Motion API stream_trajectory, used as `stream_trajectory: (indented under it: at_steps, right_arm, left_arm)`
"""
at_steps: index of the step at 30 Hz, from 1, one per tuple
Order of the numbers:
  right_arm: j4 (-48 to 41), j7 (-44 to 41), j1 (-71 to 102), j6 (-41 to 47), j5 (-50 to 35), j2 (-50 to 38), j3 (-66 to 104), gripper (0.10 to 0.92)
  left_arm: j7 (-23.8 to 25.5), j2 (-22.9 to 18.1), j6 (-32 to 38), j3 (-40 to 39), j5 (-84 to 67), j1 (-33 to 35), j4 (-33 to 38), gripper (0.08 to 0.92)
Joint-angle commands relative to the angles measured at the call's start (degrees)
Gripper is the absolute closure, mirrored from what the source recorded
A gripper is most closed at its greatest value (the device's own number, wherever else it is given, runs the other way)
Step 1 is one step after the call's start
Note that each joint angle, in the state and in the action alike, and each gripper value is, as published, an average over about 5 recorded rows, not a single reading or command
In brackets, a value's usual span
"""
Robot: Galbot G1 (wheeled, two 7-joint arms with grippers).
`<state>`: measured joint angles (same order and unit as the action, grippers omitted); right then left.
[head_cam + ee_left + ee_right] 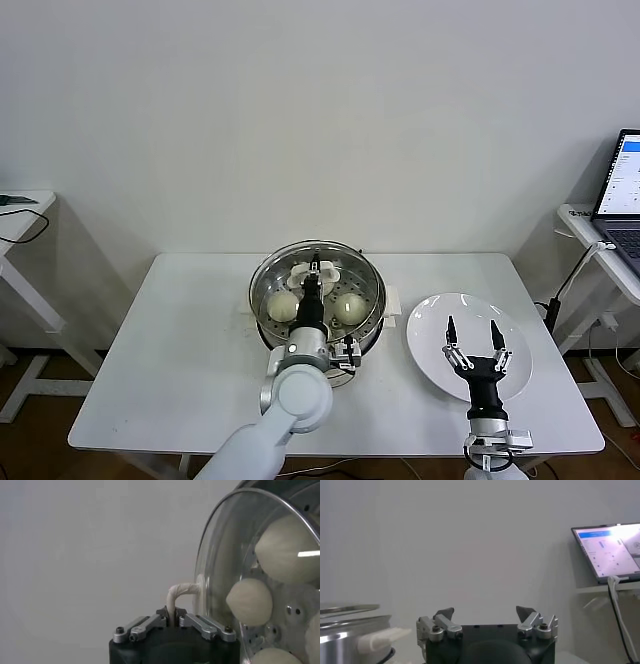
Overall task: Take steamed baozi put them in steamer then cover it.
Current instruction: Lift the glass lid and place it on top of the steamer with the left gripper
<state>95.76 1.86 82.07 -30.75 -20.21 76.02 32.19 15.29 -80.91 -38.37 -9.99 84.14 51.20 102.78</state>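
Glass cover (316, 285) over steamer (368, 318), left hand (317, 270) clamping its handle, right hand (474, 345) spread above plate (437, 322)

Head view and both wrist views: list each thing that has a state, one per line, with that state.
Cover: over the steamer, gripped by its handle.
Steamer: holds baozi, under the cover.
Baozi: inside the steamer, seen through the glass.
Plate: bare.
Left claw: shut on the handle.
Right claw: open, holding nothing, above the plate.
Laptop: open, screen lit.
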Motion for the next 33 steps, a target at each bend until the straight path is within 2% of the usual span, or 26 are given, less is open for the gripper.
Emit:
stream_trajectory:
  at_steps: [1,33]
  right_arm:
    - [-0.4,0.0,-0.1,-0.1,0.2,0.1,-0.2,0.203]
    - [-2.3,-0.2,-1.1,-0.4,1.0,0.1,-1.5,0.203]
  left_arm:
    - [-0.2,-1.3,0.1,0.1,0.9,0.4,-1.1,0.809]
    - [-1.2,-3.0,2.2,0.7,4.3,1.5,-2.6,0.809]
